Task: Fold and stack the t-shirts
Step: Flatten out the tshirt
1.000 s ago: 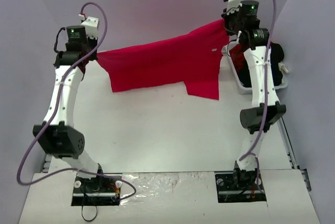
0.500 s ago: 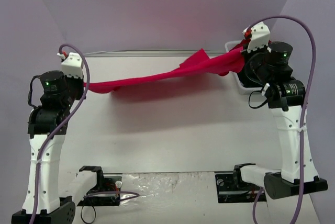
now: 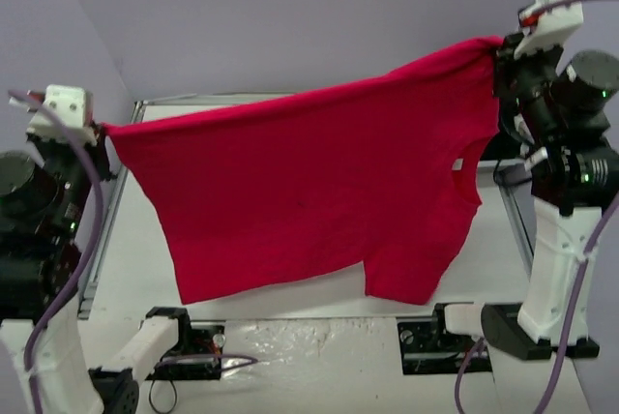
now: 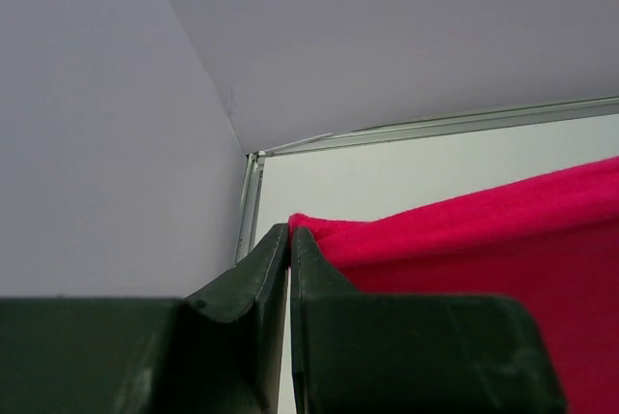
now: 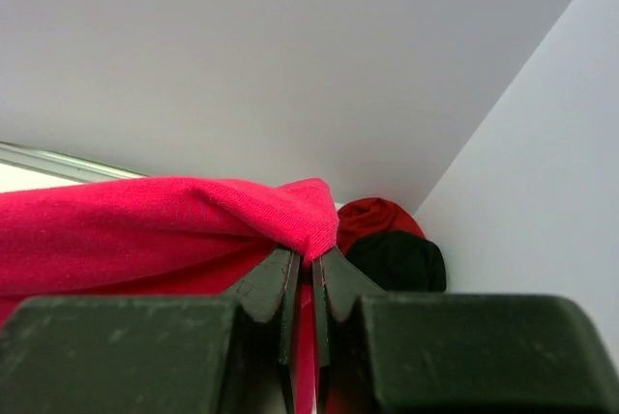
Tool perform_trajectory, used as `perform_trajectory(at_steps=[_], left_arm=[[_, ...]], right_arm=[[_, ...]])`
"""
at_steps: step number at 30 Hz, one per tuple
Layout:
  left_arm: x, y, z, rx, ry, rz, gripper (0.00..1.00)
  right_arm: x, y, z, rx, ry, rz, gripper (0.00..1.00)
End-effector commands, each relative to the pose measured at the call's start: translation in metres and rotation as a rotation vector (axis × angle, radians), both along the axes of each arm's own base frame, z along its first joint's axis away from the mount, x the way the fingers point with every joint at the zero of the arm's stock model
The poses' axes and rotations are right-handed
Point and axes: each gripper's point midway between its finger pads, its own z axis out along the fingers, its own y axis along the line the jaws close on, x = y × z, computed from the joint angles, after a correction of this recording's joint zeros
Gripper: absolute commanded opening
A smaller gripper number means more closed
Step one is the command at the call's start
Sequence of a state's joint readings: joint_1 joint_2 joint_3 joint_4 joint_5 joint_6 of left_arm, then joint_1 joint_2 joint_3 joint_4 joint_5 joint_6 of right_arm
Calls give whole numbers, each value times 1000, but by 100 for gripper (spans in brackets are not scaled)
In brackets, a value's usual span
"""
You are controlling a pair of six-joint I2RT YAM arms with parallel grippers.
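Observation:
A bright red t-shirt (image 3: 309,192) hangs spread out in the air between both arms, high above the table. My left gripper (image 3: 100,128) is shut on its left corner (image 4: 305,225). My right gripper (image 3: 499,46) is shut on its right corner (image 5: 314,225). The cloth is stretched along its top edge, and the body and a sleeve hang down toward the near edge. Behind the right gripper, another red t-shirt (image 5: 377,219) and a black t-shirt (image 5: 401,261) lie bunched together.
The white table (image 3: 503,230) lies below the hanging shirt, with its metal rim (image 3: 232,99) along the far edge. Purple-grey walls close in the back and both sides. The arm bases (image 3: 184,348) sit at the near edge.
Both arms have risen high and toward the camera. The shirt, a twisted band half a second ago, now hangs spread flat between the grippers.

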State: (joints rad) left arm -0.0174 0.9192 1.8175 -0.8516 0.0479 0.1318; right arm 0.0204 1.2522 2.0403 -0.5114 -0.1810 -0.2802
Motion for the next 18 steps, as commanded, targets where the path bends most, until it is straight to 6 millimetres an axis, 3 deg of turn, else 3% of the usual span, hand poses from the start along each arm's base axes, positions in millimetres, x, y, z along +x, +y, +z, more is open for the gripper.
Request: perform_trajectory(at_steps=[1,3,5,6,8,10,11,13,14,15,16,17,18], left_arm=[[59,16,-38,47,142,82,2],[85,18,-48,56,151,89,2],[116,19,-75,65,194,92,2],[127,19,-83,71,205,90,2],[151,23,-103,90,236,110,3],[190,26,-121,108,250,124,2],[219,29,-143,125,288,127,2],[252,30,-163,139,325,130,2],[284,32,-184,162,360,128,2],[299,34,-193,176,374,134,3],[315,36,-205,190,400,140,2],[346,37,-227,208,443,141,8],[358,58,-237,208,466,173,35]], right_arm=[[62,-6,-21,-1,56,-30,0],[89,-6,-38,-6,86,-28,0],[114,-5,-69,-19,143,-28,0],[125,-5,-70,-18,116,-31,0],[146,-7,-92,-32,142,-43,0],[180,-6,-120,-43,184,-46,0],[206,-2,-138,-53,214,-47,0],[234,1,-154,-80,237,-65,0],[260,8,-204,-104,346,-77,0],[271,12,-177,-124,286,-82,11],[283,18,-188,-145,304,-84,28],[301,27,-220,-177,349,-109,47],[308,33,-215,-189,325,-118,85]])
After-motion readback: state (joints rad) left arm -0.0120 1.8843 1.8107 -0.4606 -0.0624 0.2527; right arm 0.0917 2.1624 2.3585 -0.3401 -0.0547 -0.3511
